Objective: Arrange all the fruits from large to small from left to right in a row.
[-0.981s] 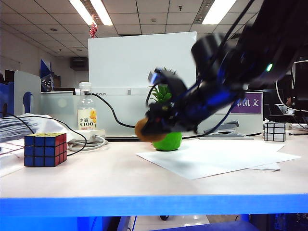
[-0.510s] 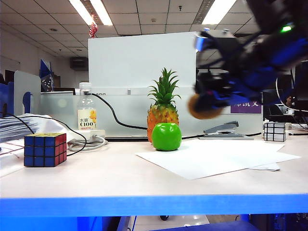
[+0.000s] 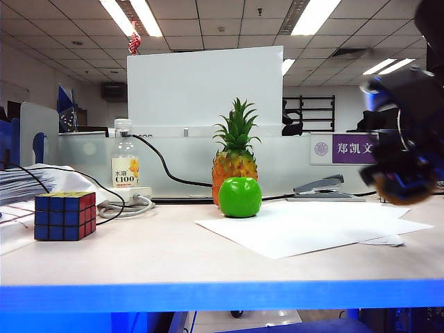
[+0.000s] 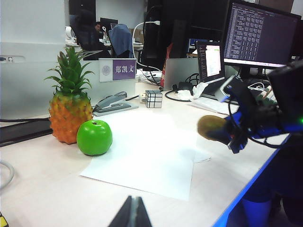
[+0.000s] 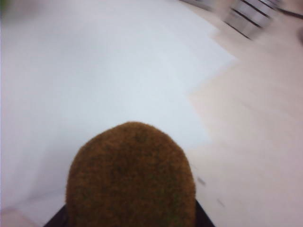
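An orange-yellow pineapple [image 3: 234, 158] with a green crown stands at the back middle of the table, and a green apple [image 3: 240, 197] sits right in front of it, touching or nearly so. Both also show in the left wrist view, the pineapple [image 4: 70, 109] beside the apple [image 4: 94, 137]. My right gripper [image 3: 408, 187] hangs blurred above the table's right end, shut on the fuzzy brown kiwi [image 5: 131, 178], which fills its jaws; the kiwi [image 4: 211, 127] is in the air over the white paper's edge. My left gripper [image 4: 133, 213] is shut and empty, held well above the table.
White paper sheets [image 3: 305, 223] lie right of the apple. A Rubik's cube [image 3: 64, 215] sits at the left front, a clear bottle [image 3: 125, 165] and cables behind it. A stapler [image 3: 325, 186] rests at the back right, and a small grey cube [image 4: 154, 99] near it.
My right arm has swung from in front of the pineapple and apple up and across to the far right, carrying the kiwi. Pineapple and apple now show uncovered.
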Controlling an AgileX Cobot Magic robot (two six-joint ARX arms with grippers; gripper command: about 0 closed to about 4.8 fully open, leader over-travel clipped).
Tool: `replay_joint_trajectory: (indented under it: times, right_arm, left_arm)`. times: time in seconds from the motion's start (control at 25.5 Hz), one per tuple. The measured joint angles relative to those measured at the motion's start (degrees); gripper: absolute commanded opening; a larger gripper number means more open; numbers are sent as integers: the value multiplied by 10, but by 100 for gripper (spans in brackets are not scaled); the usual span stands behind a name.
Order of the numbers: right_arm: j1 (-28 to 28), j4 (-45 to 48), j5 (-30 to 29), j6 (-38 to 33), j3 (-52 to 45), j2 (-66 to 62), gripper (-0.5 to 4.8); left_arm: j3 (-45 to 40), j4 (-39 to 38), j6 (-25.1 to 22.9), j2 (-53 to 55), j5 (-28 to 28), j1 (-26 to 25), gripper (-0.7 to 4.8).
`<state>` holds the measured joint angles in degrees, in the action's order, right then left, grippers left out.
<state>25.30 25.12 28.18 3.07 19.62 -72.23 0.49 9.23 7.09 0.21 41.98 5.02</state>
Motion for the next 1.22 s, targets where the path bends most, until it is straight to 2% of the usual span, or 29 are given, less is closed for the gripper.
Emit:
replay_joint_trajectory:
  times: [0.12, 0.35, 0.71, 0.98, 1.22]
  right_arm:
    - [-1, 18, 26, -12, -20, 0, -5]
    - [-1, 36, 2, -27, -24, 0, -5]
    - [-2, 41, 13, -48, -25, -1, -5]
    - [-2, 67, 17, -85, -65, -1, -5]
    - [-2, 72, 20, -90, -77, -7, -5]
  left_arm:
    - [0, 0, 0, 0, 0, 0, -6]
    - [0, 0, 0, 0, 0, 0, -6]
    - [0, 0, 0, 0, 0, 0, -6]
    - [0, 0, 0, 0, -8, 0, -6]
    - [0, 0, 0, 0, -8, 0, -6]
